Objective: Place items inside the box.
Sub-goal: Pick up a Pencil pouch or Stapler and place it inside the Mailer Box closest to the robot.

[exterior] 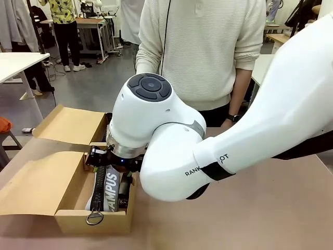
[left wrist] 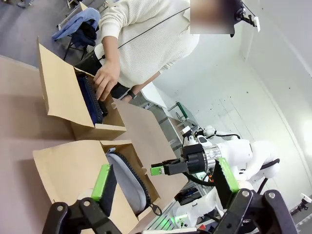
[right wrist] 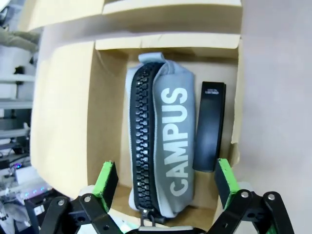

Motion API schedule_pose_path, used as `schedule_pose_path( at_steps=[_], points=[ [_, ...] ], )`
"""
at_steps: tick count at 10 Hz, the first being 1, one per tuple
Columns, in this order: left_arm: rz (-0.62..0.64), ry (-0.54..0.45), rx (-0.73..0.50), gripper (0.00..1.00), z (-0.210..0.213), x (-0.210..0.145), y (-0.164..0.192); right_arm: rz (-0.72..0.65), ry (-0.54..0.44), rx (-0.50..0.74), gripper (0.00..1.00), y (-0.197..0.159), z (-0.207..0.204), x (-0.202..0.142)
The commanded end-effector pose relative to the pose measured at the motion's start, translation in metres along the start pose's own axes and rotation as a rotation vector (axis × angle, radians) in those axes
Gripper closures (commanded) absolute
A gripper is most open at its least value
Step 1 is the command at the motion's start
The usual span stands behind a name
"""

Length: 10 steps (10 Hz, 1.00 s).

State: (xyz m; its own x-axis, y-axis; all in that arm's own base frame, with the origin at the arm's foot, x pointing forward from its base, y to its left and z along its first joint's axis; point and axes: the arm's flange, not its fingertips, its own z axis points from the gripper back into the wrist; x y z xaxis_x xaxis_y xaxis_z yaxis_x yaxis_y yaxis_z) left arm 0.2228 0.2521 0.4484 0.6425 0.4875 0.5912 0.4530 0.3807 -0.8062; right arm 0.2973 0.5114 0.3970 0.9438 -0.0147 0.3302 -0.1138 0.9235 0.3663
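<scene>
Pencil case and stapler lie in the box; both grippers are spread wide and empty.

The right gripper [right wrist: 165, 175] hangs over the open cardboard box [right wrist: 63, 122], fingers far apart with nothing between them. Below it lies the grey "CAMPUS" pencil case [right wrist: 163, 146], zip facing up, with a black stapler [right wrist: 209, 126] just beside it along the box wall. The left gripper [left wrist: 163, 175] is off to one side, likewise wide open and holding nothing. The person's hand [left wrist: 105, 80] reaches into a second box [left wrist: 58, 92].
</scene>
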Motion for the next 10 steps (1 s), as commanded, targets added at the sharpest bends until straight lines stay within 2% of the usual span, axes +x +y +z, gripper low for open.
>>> schedule_pose_path(
  at_steps=[1,3,4,5,7,8,9,10],
  points=[
    [-0.022,-0.018,-0.017,0.00,-0.001,0.002,-0.002,-0.026,-0.018,-0.001,0.00,0.003,-0.003,0.000],
    [-0.022,-0.018,-0.017,0.00,-0.001,0.002,-0.002,0.048,0.066,0.015,0.00,-0.037,0.031,0.006],
    [-0.022,-0.018,-0.017,0.00,-0.001,0.002,-0.002,0.057,0.117,-0.004,0.00,-0.070,0.053,0.011],
    [-0.022,-0.018,-0.017,0.00,-0.001,0.002,-0.002,0.035,0.131,0.020,0.00,-0.126,0.089,0.014],
    [-0.022,-0.018,-0.017,0.00,-0.001,0.002,-0.002,-0.026,0.069,0.065,0.00,-0.205,0.138,0.012],
    [-0.022,-0.018,-0.017,0.00,-0.001,0.002,-0.002,-0.089,0.059,0.032,0.00,-0.237,0.155,0.001],
    [-0.022,-0.018,-0.017,0.00,-0.001,0.002,-0.002,-0.079,0.087,-0.013,0.00,-0.241,0.158,-0.017],
    [-0.022,-0.018,-0.017,0.00,-0.001,0.002,-0.002,-0.067,0.046,0.036,0.00,-0.159,0.069,0.025]
  ],
)
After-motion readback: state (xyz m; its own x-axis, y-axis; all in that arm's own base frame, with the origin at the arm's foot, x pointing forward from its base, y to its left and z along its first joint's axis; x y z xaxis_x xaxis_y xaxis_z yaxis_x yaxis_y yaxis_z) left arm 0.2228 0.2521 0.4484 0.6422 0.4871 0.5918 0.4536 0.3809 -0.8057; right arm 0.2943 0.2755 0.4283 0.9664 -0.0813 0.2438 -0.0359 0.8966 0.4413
